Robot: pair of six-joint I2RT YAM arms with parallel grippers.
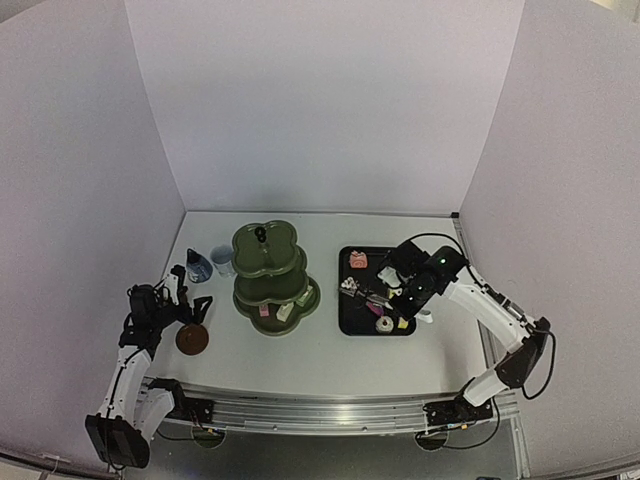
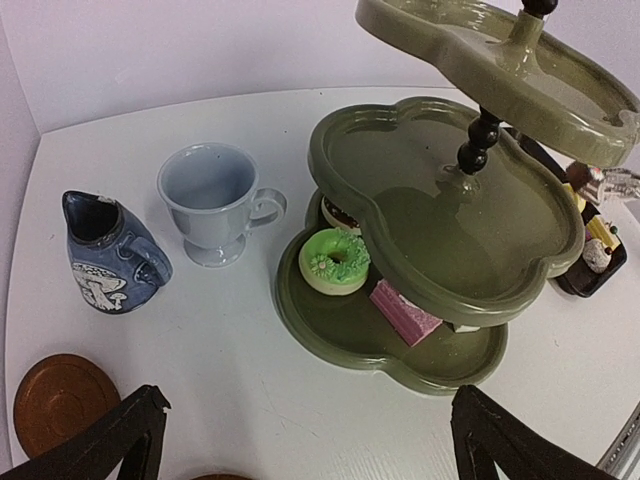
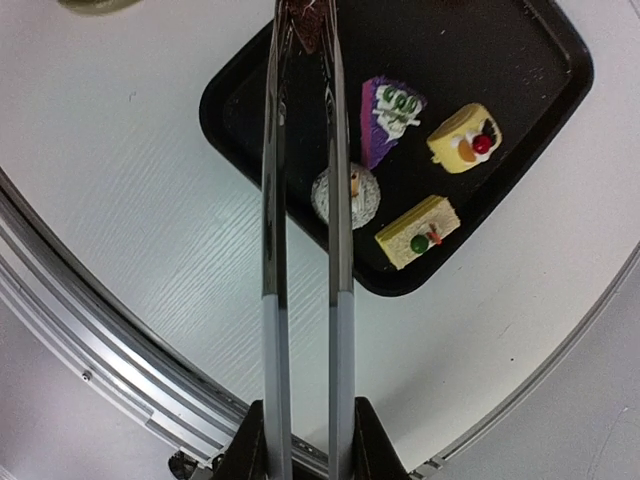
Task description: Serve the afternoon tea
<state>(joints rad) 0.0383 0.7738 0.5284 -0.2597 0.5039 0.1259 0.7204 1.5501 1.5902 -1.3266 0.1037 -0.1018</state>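
Note:
The dark green three-tier stand [image 1: 270, 275] stands left of centre; in the left wrist view [image 2: 440, 220] its bottom tier holds a green doughnut [image 2: 335, 262] and a pink slice [image 2: 405, 312]. The pale blue cup [image 2: 210, 200] and blue jug [image 2: 105, 250] stand left of it. My right gripper [image 3: 305, 440] is shut on metal tongs [image 3: 300, 200], which pinch a dark pastry [image 3: 303, 22] above the tray's left edge [image 1: 348, 286]. On the tray lie a purple wedge [image 3: 385, 115], a yellow roll [image 3: 465, 135], a white round [image 3: 345, 195] and a yellow slice [image 3: 417, 232]. My left gripper [image 2: 310, 455] is open and empty.
The black tray [image 3: 490, 55] lies right of the stand, with a pink pastry [image 1: 358, 260] at its far end. A brown saucer [image 2: 60, 400] lies near my left gripper [image 1: 190, 308]. White walls enclose the table on three sides.

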